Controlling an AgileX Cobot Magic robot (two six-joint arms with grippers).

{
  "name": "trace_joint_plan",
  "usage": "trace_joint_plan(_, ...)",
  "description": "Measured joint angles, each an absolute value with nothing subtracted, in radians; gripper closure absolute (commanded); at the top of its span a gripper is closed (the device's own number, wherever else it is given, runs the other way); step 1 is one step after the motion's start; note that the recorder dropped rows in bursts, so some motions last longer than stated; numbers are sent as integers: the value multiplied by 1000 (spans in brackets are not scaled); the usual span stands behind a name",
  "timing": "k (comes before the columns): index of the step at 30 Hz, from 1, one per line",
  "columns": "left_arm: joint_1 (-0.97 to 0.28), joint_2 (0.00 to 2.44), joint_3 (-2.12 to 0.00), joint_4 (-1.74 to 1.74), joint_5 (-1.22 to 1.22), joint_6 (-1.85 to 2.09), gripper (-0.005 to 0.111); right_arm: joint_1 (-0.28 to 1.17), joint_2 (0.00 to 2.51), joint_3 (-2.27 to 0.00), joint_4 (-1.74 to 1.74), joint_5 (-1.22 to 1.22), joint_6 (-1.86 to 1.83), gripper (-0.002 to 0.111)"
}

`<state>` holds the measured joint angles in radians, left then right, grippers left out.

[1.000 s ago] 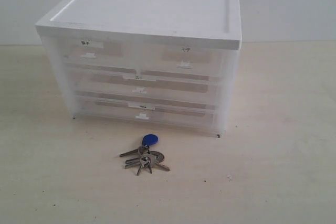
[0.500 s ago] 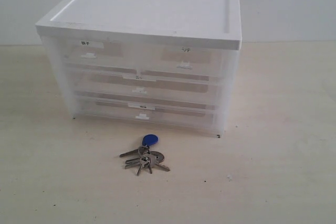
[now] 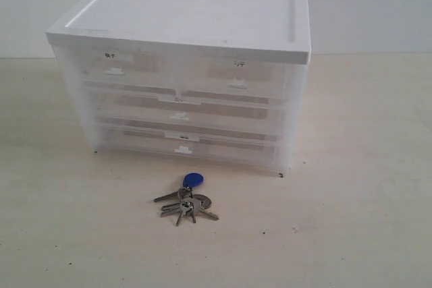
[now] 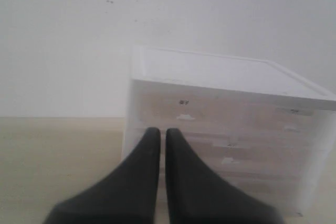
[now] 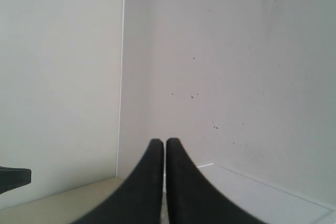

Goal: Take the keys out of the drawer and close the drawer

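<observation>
Nothing has shifted since the earlier frames; cabinet and keys lie just as they did, and no arm shows in the exterior view. A pale wooden surface (image 3: 364, 166) fills the scene; on it stands a cabinet (image 3: 189, 11) with a white top and cloudy see-through sides; its top tier holds two half-width drawers (image 3: 233, 75), below them sits a full-width middle drawer (image 3: 179, 111), and lowest is the drawer (image 3: 182, 145) with a small white tab handle; its front sits in line with those above, pushed in. In front of the cabinet, near it but apart, the keys (image 3: 185, 202) lie flat on the surface, outside the drawer; their blue fob (image 3: 193, 180) points toward the cabinet and the silver blades fan out on the other side.

In its wrist view the left tool (image 4: 163, 136) hangs above the surface facing a corner of the cabinet; its two dark fingers (image 4: 149, 150) stand almost together with a thin slit between them, gripping nothing. The right tool (image 5: 164, 144) faces a bare white wall (image 5: 236, 51); its fingers are likewise pressed close, with nothing between them.
</observation>
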<state>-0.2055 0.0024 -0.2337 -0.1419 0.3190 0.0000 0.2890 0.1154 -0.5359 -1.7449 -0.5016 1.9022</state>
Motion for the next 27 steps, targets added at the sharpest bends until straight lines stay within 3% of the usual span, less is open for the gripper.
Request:
trace_joint_plan(13,63,2,-5,-37,156,0,102,289,115,-536,-1745,-502,1902,109)
trace_joint_plan(27,82,2,-3,-12,172,0,102,289,115,-536,-1745,-502,1904,109)
